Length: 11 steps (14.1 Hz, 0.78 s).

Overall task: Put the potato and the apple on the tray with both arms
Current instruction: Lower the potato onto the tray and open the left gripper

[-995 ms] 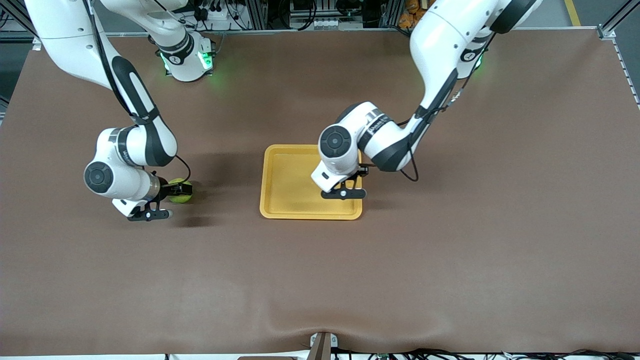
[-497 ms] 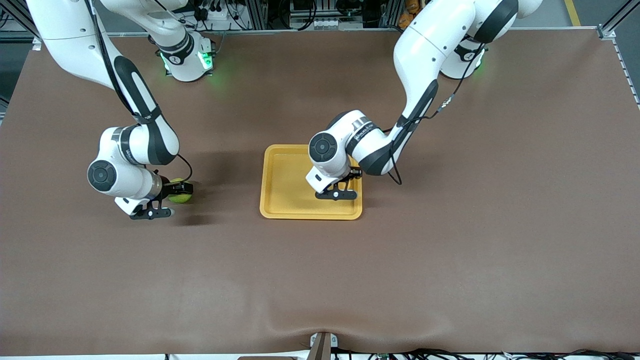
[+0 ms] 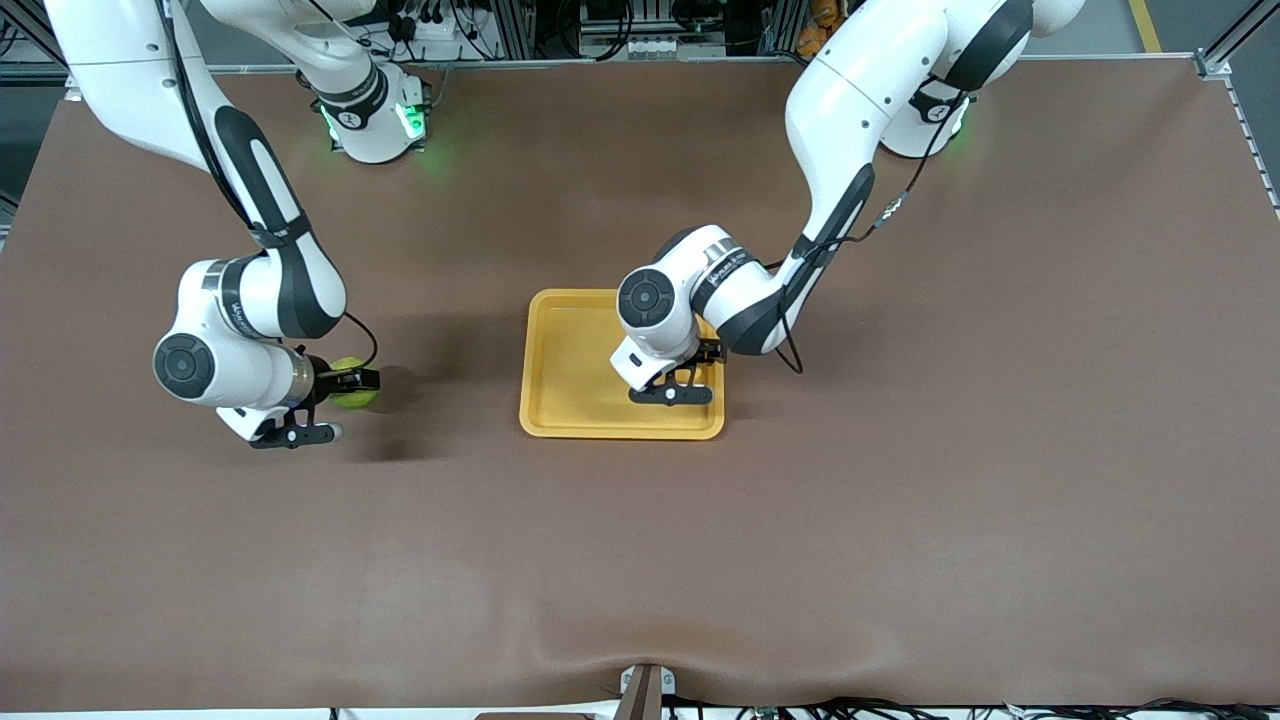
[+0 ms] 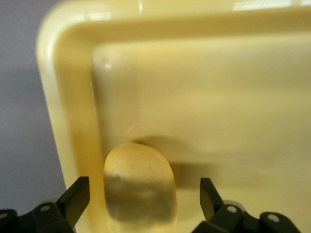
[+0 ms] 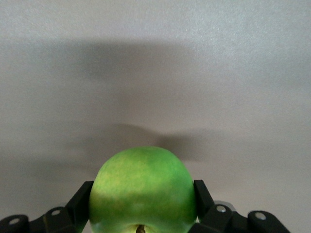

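You have the right gripper [image 5: 141, 213] clenched on the apple [image 5: 142, 190] over bare brown table [image 3: 900, 500] toward the right arm's end; the left gripper [image 4: 142, 199] stands released, fingers apart from the potato [image 4: 140, 187], which rests in the tray [image 3: 560, 420] beside its rim.

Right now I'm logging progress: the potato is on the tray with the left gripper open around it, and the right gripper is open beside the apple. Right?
One error: the right gripper is shut on the apple, as the right wrist view shows. The rest holds: the potato lies on the tray between the open left gripper's fingers.
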### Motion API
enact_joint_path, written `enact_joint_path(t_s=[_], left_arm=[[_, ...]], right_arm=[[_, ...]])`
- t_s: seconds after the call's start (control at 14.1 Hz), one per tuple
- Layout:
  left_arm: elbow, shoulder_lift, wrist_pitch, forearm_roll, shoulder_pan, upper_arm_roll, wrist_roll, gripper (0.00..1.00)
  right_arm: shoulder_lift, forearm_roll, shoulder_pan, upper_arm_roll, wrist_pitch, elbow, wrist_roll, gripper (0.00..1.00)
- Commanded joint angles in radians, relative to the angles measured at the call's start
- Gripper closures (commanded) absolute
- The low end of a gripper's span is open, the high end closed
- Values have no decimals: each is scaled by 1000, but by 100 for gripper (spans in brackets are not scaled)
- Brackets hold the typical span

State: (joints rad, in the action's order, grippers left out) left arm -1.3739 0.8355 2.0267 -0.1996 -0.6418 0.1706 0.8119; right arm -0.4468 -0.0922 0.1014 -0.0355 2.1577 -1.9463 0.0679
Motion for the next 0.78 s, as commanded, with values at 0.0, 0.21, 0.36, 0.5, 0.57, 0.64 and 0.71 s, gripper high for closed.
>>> enact_joint_path(t_s=[0.0, 0.21, 0.36, 0.5, 0.57, 0.64, 0.71], left_arm=[[-4, -96, -46, -15, 4, -11, 15, 0], [-8, -203, -102, -12, 88, -11, 9, 0], [-10, -255, -149, -11, 155, -11, 4, 0], [-10, -294, -197, -11, 253, -2, -23, 0], [-13, -311, -204, -9, 295, 0, -66, 0], [-14, -329, -217, -8, 336, 1, -109, 0], [-17, -354, -244, 3, 387, 3, -155, 0]], right_arm=[[16, -6, 11, -1, -65, 32, -29, 100], [19, -6, 53, -1, -120, 75, -103, 100], [19, -6, 98, -1, -136, 96, -182, 100], [17, -9, 145, 0, -151, 130, -255, 100], [16, -21, 171, 0, -163, 150, -294, 100], [14, -41, 202, 0, -170, 170, -333, 100], [14, -52, 225, 0, -177, 190, -368, 100]])
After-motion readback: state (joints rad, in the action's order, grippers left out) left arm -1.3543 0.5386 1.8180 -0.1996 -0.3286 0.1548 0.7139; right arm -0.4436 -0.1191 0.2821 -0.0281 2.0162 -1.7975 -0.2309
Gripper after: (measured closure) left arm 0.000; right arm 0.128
